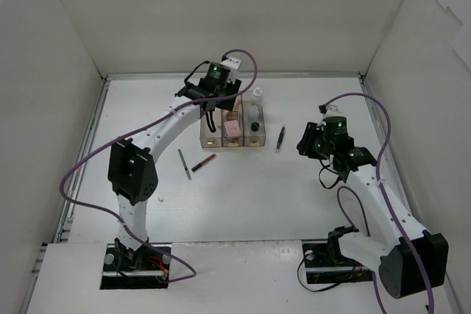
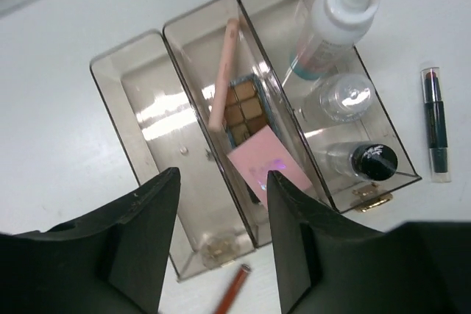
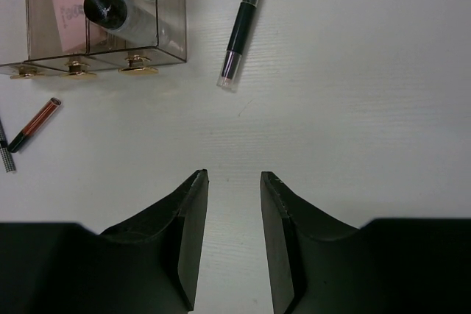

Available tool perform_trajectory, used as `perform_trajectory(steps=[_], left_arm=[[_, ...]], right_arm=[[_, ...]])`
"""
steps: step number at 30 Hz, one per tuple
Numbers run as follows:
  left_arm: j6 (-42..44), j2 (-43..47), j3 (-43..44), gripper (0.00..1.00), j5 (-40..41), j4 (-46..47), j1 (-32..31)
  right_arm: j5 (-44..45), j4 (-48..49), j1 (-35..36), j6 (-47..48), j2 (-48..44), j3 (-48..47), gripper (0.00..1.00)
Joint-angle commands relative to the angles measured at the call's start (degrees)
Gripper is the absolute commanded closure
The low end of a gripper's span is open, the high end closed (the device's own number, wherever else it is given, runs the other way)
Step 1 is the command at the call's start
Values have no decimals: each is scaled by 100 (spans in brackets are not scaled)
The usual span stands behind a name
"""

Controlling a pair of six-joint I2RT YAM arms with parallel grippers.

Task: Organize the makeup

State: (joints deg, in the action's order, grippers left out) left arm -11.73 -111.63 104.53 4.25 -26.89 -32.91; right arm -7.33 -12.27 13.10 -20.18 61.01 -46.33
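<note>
The slim black clear-capped pencil (image 1: 280, 138) is lying on the white desk (image 1: 250, 196) at three o'clock of the clear three-compartment plastic box (image 2: 162, 152), its long axis running twelve to six; the short red pencil (image 1: 204, 162) is lying along eight to two. The left fingers (image 2: 147, 233) and the right fingers (image 3: 184, 233) are hanging spread, grasping nothing.

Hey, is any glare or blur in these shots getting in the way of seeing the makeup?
Left wrist: white glare streaks on the floor of the box's empty left compartment and a small glint on the pink pad, though the contents stay readable. Right wrist: even light, and the black pencil is crisp. Top: flat, soft light, but the red pencil is too small for detail.
</note>
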Motion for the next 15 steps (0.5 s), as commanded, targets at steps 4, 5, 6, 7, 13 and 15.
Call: perform_trajectory(steps=[4, 5, 6, 7, 13, 15], left_arm=[[2111, -569, 1094, 61, -978, -105, 381], [2209, -822, 1444, 61, -1005, -288, 381], [2288, -955, 1647, 61, -996, -377, 434], [2454, -1096, 1850, 63, -996, -482, 434], [2632, -1914, 2809, 64, -909, -852, 434], [2632, -1959, 2810, 64, -917, -870, 434]], right_arm=[[57, 164, -27, 67, -63, 1, 68], [57, 146, -18, 67, -55, 9, 68], [57, 146, -36, 67, -63, 10, 68], [48, 146, -27, 76, -81, 27, 68], [65, 129, -53, 67, -89, 10, 68], [57, 129, -53, 102, -98, 10, 68]])
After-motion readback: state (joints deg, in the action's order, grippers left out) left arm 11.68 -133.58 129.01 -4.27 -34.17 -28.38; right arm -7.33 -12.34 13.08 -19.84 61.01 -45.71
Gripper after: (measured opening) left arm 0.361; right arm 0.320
